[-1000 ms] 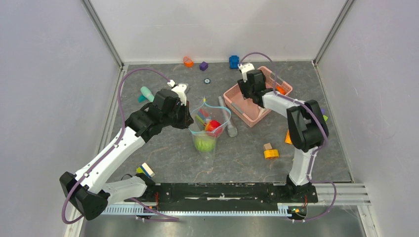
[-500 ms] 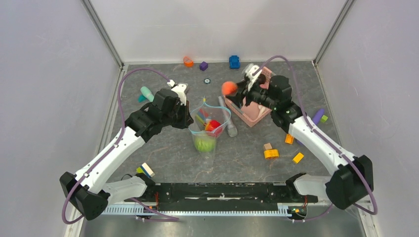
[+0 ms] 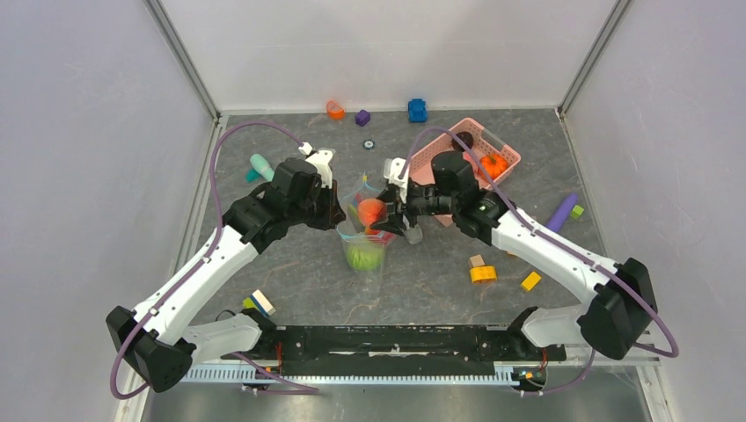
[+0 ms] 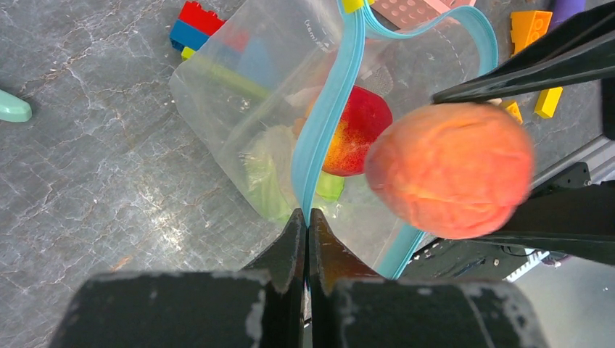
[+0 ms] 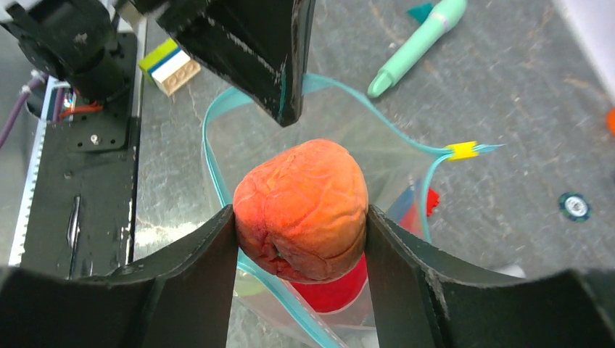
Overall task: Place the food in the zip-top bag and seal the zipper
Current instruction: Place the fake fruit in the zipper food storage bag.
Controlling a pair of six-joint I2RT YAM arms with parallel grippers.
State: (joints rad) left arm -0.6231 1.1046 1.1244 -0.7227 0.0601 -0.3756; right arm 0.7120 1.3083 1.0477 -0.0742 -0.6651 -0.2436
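The clear zip-top bag (image 3: 365,242) stands open mid-table with a red fruit (image 4: 357,141) and a green piece (image 3: 362,256) inside. My left gripper (image 4: 307,217) is shut on the bag's teal zipper strip (image 4: 325,119) and holds the mouth open. My right gripper (image 5: 301,217) is shut on a peach (image 5: 301,209) and holds it just above the open mouth; the peach also shows in the top view (image 3: 371,211) and the left wrist view (image 4: 450,168). A yellow slider (image 5: 461,150) sits at the zipper's end. An orange pumpkin (image 3: 492,164) lies in the pink basket (image 3: 422,156).
A mint-green pen-shaped stick (image 5: 417,45) lies left of the bag. Coloured blocks lie at the back (image 3: 417,110), to the right (image 3: 483,273) and near the left base (image 3: 260,303). A clear tube (image 3: 412,233) lies between bag and basket.
My right arm has swung left from the pink basket with the peach, from above the basket's left side to over the bag's mouth. The left arm and the bag have not moved.
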